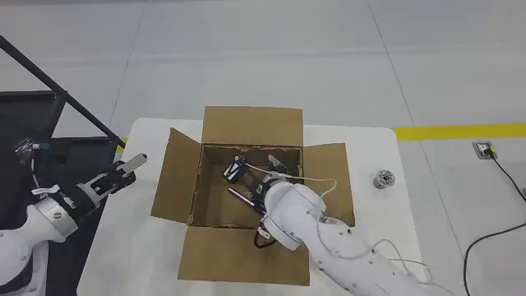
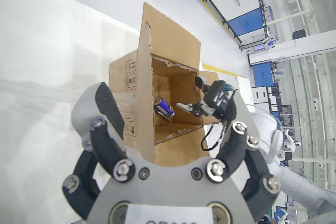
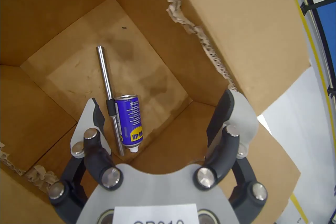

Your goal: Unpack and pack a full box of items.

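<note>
1. The table (image 1: 362,144) carries the cardboard box (image 1: 251,125), which stands with all four flaps folded out; a small metal part (image 1: 382,179) lies on the tabletop, well apart from the box.
2. The right gripper (image 3: 160,101) hangs inside the box with its fingers spread wide and nothing between them; the left gripper (image 2: 168,96) is outside, beside a side flap, likewise spread and empty.
3. We judge the step in hand to be unpacking, with the box nearly emptied; two things lie on its floor.
4. The spray can (image 3: 130,121) lies flat on the box floor below the right gripper; its long axis runs along the floor, with the white nozzle end towards the foot of a wall and the base towards the middle of the floor.
5. The metal rod (image 3: 109,93) lies flat and touches the can's side; it runs nearly parallel to the can and reaches past the can's base.
6. The next move, as we see it, calls for lowering the right gripper so the fingers straddle the can across its width; the rod pressed against one side leaves little room there, so one finger may have to nudge it aside or close on both.
</note>
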{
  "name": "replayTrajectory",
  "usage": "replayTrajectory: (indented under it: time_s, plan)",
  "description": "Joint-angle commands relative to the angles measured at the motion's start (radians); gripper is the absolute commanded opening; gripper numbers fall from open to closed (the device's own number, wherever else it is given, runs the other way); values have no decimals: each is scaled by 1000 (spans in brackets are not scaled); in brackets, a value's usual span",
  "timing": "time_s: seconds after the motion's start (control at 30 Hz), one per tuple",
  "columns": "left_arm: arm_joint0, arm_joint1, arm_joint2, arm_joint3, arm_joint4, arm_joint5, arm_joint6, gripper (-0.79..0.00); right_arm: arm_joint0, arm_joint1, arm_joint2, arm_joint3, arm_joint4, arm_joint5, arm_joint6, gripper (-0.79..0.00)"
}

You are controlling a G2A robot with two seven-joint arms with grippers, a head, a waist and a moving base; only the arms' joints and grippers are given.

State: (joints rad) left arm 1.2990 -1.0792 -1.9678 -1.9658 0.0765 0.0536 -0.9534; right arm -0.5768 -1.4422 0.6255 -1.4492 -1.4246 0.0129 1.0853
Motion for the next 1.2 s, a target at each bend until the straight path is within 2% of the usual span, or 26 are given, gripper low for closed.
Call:
replayTrajectory:
  time_s: [0.0, 0.2, 0.5, 0.53, 0.57, 0.63, 0.67, 0.7, 0.83, 0.97, 1.03, 1.1, 1.17]
  plan:
    - [38, -3, -23, -16, -59, -26, 38, 0, 34, -21, -17, 80, 39, -15, 33, 0]
    - [114, -8, -61, -35, -162, -88, 108, 0, 112, -83, -50, 303, 134, -25, 61, 0]
    - [138, -5, -60, -28, -168, -107, 136, 0, 172, -147, -84, 479, 233, -98, 99, 0]
    - [138, -5, -60, -28, -168, -107, 136, 0, 175, -153, -87, 494, 235, -96, 96, -34]
    - [138, -5, -60, -28, -168, -107, 136, 0, 178, -159, -89, 509, 241, -96, 94, -163]
    - [138, -5, -60, -28, -168, -107, 136, 0, 184, -171, -86, 541, 257, -80, 89, -185]
    - [138, -5, -60, -28, -168, -107, 136, 0, 186, -177, -87, 555, 263, -78, 86, -345]
    - [138, -5, -60, -28, -168, -107, 136, 0, 189, -182, -89, 569, 268, -80, 86, -409]
    - [138, -5, -60, -28, -168, -107, 136, 0, 199, -202, -87, 620, 295, -80, 80, -514]
    - [138, -5, -60, -28, -168, -107, 136, 0, 212, -219, -87, 665, 304, -82, 74, -505]
    - [138, -5, -60, -28, -168, -107, 136, 0, 218, -226, -81, 682, 313, -85, 64, -579]
    - [138, -5, -60, -28, -168, -107, 136, 0, 226, -230, -75, 690, 315, -89, 56, -785]
    - [138, -5, -60, -28, -168, -107, 136, 0, 232, -231, -65, 683, 318, -93, 49, -785]
